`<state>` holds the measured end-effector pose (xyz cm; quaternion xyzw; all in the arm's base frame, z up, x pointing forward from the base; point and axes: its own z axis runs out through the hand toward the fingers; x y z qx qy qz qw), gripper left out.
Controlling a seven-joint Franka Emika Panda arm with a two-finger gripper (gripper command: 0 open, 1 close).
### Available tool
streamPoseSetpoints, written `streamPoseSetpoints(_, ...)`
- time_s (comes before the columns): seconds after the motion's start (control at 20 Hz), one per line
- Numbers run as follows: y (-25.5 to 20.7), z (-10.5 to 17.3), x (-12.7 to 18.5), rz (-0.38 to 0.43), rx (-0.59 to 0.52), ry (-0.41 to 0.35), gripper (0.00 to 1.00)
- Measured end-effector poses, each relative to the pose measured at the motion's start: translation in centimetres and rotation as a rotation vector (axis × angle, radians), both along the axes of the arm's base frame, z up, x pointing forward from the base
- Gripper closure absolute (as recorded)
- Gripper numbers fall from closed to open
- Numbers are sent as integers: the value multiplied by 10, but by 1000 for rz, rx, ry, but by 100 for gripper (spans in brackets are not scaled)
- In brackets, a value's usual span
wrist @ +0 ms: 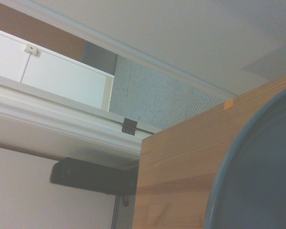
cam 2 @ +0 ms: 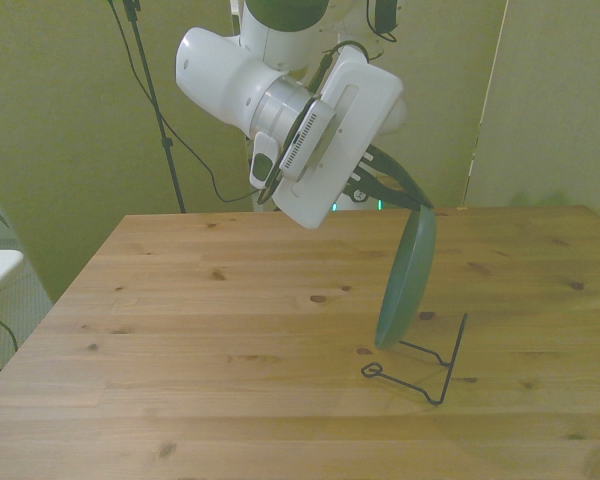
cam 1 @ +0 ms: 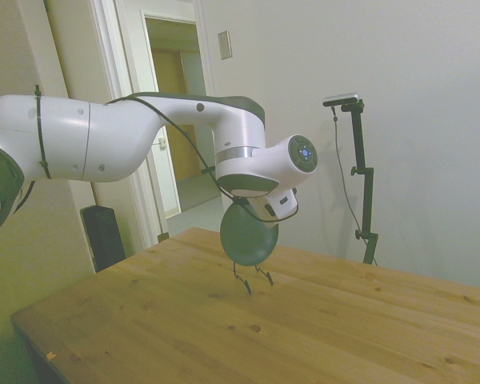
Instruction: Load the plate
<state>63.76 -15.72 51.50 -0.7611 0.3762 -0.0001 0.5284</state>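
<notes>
End effector (cam 2: 417, 207) clamped on the upper rim of the plate (cam 2: 406, 279) — held on edge, nearly upright — above the wire stand (cam 2: 425, 367) on the table (cam 2: 200, 330).

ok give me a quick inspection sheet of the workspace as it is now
surface: wooden table, bare planks with knots.
job's things: dark green plate held on edge, nearly upright, its lower rim at the thin black wire stand; whether it rests in the stand cannot be told.
clutter: nothing seen.
grippers: gripper at the plate's upper rim, shut on it.
cables: black cable loops along the arm.
surroundings: open doorway and a black speaker beyond the table in the side view.
</notes>
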Motion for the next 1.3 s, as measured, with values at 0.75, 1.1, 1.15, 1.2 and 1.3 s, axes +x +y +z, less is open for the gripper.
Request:
streamPoseSetpoints(0.75,-1,0,0,-1,0,0,100)
streamPoseSetpoints(1.1,2,0,1,0,1,-2,100)
streamPoseSetpoints(1.15,4,-1,2,-3,9,-3,100)
streamPoseSetpoints(1.2,6,-4,3,-12,21,-3,100)
streamPoseSetpoints(1.3,8,-13,4,-28,50,-2,100)
